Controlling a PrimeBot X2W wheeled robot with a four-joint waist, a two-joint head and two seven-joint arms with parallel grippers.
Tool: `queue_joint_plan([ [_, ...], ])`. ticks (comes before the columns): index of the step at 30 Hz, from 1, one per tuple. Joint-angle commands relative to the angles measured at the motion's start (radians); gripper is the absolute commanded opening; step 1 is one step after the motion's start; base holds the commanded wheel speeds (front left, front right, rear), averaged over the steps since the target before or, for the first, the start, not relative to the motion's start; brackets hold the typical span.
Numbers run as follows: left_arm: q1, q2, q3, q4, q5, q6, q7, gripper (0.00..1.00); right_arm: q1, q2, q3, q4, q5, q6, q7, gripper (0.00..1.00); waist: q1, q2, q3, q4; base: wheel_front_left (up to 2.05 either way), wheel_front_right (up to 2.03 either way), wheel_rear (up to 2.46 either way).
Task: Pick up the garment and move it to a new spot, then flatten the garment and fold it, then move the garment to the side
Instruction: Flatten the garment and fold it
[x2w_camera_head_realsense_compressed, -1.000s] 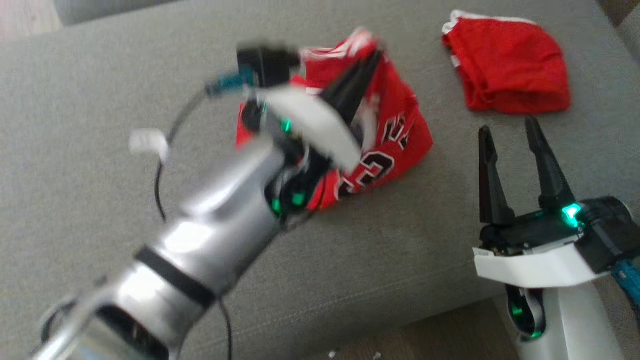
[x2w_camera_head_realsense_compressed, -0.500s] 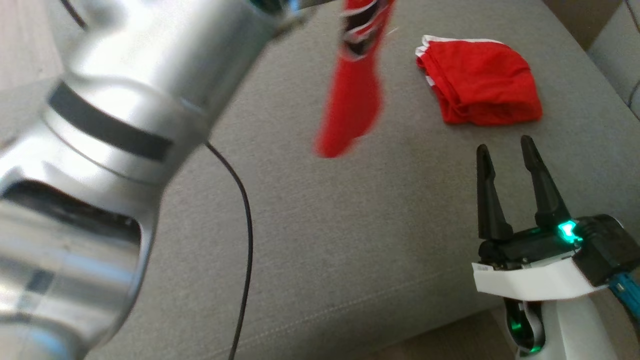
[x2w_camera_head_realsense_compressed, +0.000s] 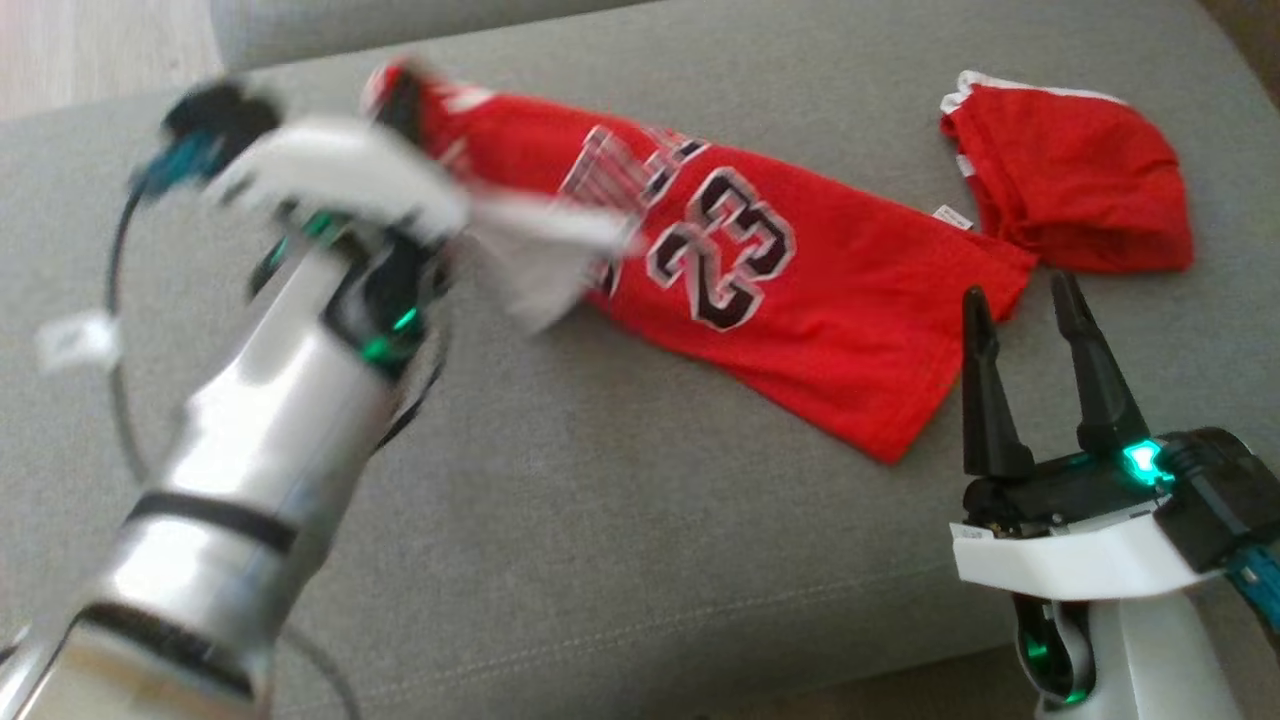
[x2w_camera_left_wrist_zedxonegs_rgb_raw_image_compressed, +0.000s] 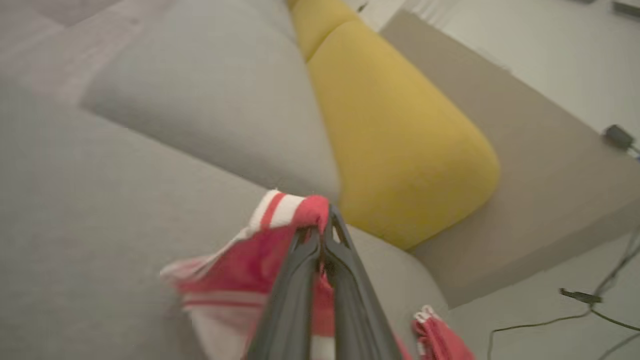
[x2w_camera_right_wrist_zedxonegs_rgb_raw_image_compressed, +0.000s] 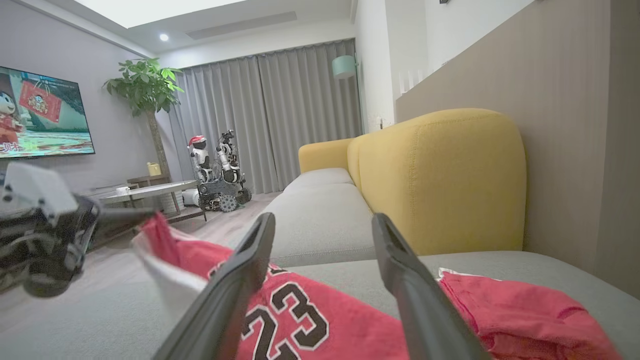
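Okay, my left gripper (x2w_camera_left_wrist_zedxonegs_rgb_raw_image_compressed: 322, 226) is clamped on the striped edge of the red jersey (x2w_camera_head_realsense_compressed: 800, 300) stretched across the grey sofa seat (x2w_camera_head_realsense_compressed: 600, 520), my right gripper (x2w_camera_head_realsense_compressed: 1020, 288) spread apart beside its hem.

blur: left gripper (x2w_camera_head_realsense_compressed: 397, 100) smeared, fingertips indistinct against jersey (x2w_camera_head_realsense_compressed: 800, 300) | lettering above its number — unreadable | cut off: second red garment (x2w_camera_left_wrist_zedxonegs_rgb_raw_image_compressed: 440, 340) at left wrist view's bottom edge

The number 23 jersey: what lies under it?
The jersey rests on the grey sofa cushion, one end held up by the left tool. The cushion part beneath the cloth is covered, so anything there cannot be seen.
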Motion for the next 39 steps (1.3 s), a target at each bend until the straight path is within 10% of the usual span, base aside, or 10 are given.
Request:
queue_joint_plan([
  [1,-0.041,0.058,0.054,-0.024,0.014,-0.019,-0.006,0.00,-0.023,0.005,0.023,-0.034,0.006,0.005,-0.004,1.00,0.0000,0.0000,0.017,0.009,0.00,0.00,0.00],
  [12,0.342,0.266,0.142,-0.204,0.033,-0.098,-0.006,0.00,-0.006,0.005,-0.010,-0.016,-0.011,0.005,-0.004,1.00,0.0000,0.0000,0.047,0.047,0.00,0.00,0.00],
  [32,0.842,0.534,0.060,-0.831,0.083,0.211,0.081,0.00,0.007,0.005,-0.050,0.045,-0.053,0.005,-0.004,1.00,0.0000,0.0000,0.053,0.137,0.00,0.00,0.00],
  [33,0.845,0.534,0.058,-0.835,0.087,0.220,0.080,0.14,0.007,0.005,-0.048,0.051,-0.053,0.005,-0.004,1.00,0.0000,0.0000,0.051,0.136,0.00,0.00,0.00],
  [34,0.845,0.535,0.057,-0.838,0.096,0.230,0.075,0.85,0.007,0.005,-0.046,0.057,-0.052,0.005,-0.004,1.00,0.0000,0.0000,0.048,0.135,0.00,0.00,0.00],
  [35,0.841,0.535,0.059,-0.841,0.108,0.241,0.065,1.00,0.008,0.005,-0.043,0.064,-0.052,0.005,-0.004,1.00,0.0000,0.0000,0.045,0.132,0.00,0.00,0.00],
  [39,0.795,0.533,0.079,-0.857,0.186,0.280,0.025,1.00,0.011,0.002,-0.042,0.093,-0.047,0.005,-0.004,1.00,0.0000,0.0000,0.034,0.121,0.00,0.00,0.00],
])
